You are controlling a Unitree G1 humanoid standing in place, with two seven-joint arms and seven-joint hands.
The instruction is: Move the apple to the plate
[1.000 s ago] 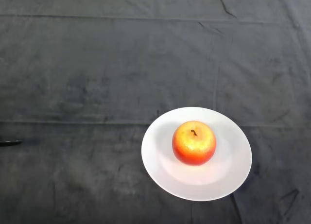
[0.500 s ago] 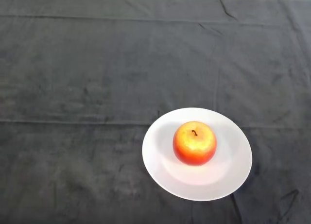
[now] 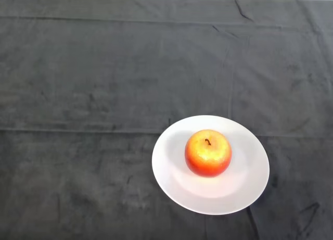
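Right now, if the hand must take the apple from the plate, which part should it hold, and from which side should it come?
Probably the widest part of the apple, below its shoulder, coming from above. It sits upright, stem up, near the middle of the white plate, so its round sides are free all around, while the plate's rim would hinder a low approach from the side.

You had soft, even light from above over the whole scene. The dark cloth soaked most of it up, and only its creases and fold lines showed as faint lighter and darker streaks. The white plate was the brightest thing you saw, with a thin shadow along its right and near rim. The apple carried a pale sheen around its stem and threw a reddish glow onto the plate just near of it.
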